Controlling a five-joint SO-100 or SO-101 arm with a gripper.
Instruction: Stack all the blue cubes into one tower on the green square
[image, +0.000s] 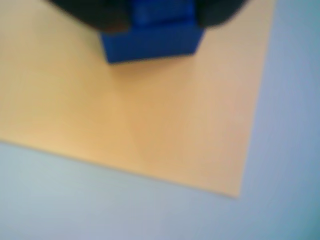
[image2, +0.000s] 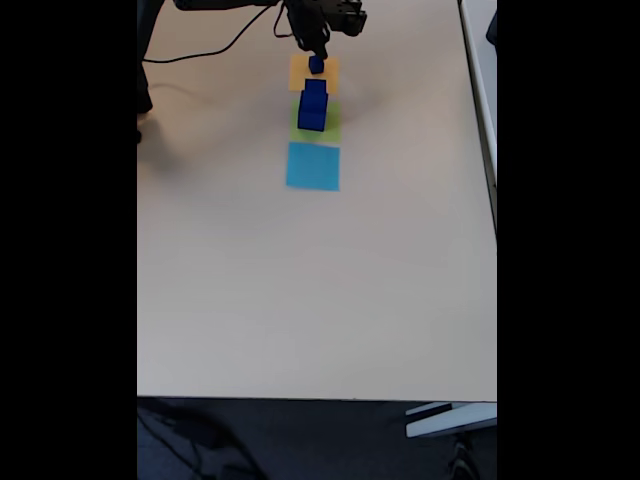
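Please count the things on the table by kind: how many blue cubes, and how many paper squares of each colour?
Blue cubes: 3, two stacked on the green square, one in the hand over the orange square
Green square: 1
Orange square: 1
Light-blue square: 1
Total: 6

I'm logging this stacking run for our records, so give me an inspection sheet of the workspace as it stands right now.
Surface: pale table, mostly bare.
Job's things: two blue cubes stacked on the green square; small blue cube over the orange square, between the tool's tips.
Clutter: light-blue square, nothing on it.
Grippers: tool at the small cube above the orange square; wrist view too blurred to confirm its closure.
Cables: black cable trailing across the table's far left.
Surroundings: dark floor below the near edge; another pale surface at the right.
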